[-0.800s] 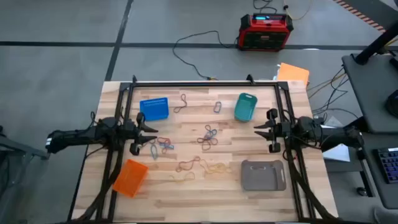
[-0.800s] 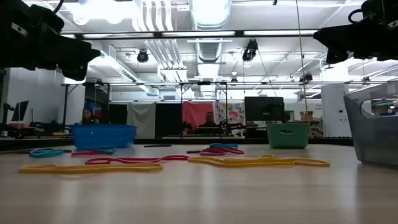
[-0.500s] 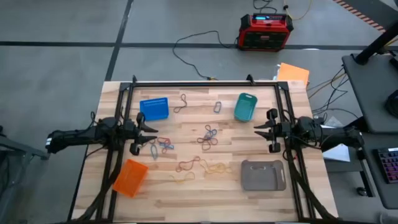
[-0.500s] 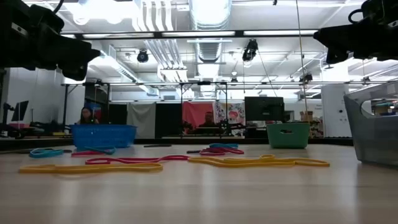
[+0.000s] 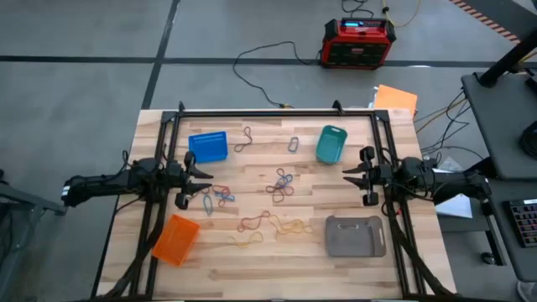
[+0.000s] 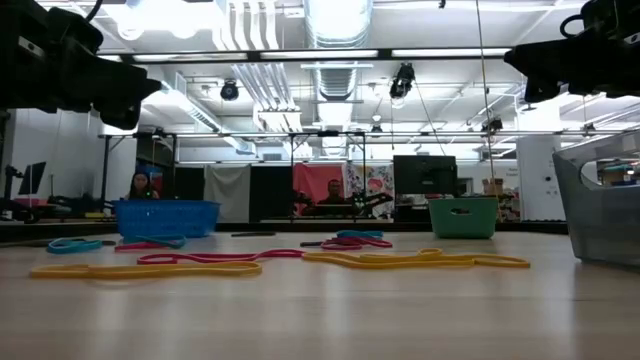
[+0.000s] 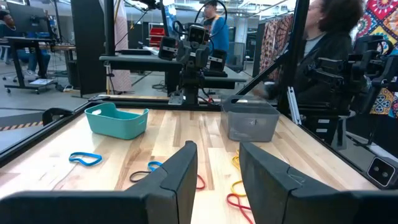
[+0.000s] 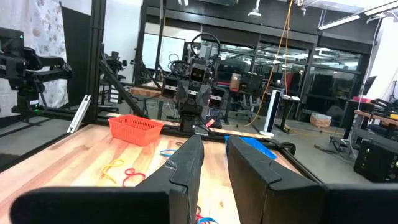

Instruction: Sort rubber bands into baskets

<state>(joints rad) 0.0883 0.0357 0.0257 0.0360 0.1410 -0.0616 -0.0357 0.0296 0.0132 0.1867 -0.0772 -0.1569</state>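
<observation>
Jaws parted over thin rubber bands [image 5: 282, 184]

L claw [image 7: 214, 171] apart, teal basket [image 7: 117, 120], grey basket [image 7: 251, 121]

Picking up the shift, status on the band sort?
Left gripper and right gripper open, empty, above table sides. Rubber bands all loose on table, baskets look empty. Nothing blocking.

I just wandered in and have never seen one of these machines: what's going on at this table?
Two robot arms are set to sort rubber bands into four small baskets: blue, teal, orange and grey. So far nothing is being handled. The left gripper hovers at the table's left edge and the right gripper at its right edge, both empty with fingers slightly apart. The bands lie loose on the wooden table between the baskets.
</observation>
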